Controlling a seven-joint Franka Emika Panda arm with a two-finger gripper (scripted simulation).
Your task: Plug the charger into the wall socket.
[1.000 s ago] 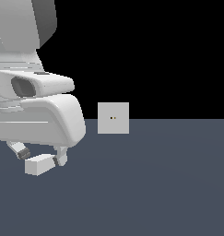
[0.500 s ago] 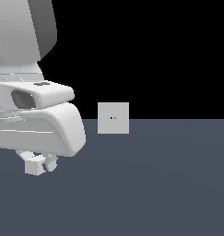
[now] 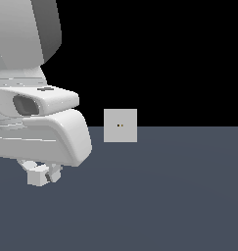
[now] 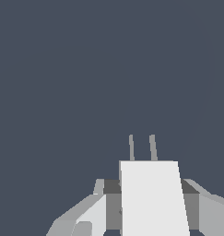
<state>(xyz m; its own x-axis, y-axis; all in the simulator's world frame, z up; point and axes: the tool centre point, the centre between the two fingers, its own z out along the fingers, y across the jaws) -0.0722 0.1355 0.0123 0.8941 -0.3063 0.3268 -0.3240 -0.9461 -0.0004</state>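
Evidently the claw (image 4: 148, 203) pinches the charger (image 3: 37, 175) by its sides, low over the surface (image 3: 164, 196), leaving its prongs (image 4: 142, 147) free for the wall socket (image 3: 120, 125), well apart toward the exterior view's right.

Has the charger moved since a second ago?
Yes. In the exterior view the charger now sits a little higher and slightly farther towards the view's right, nearer the wall socket, which has stayed put. It is held between the gripper fingers.
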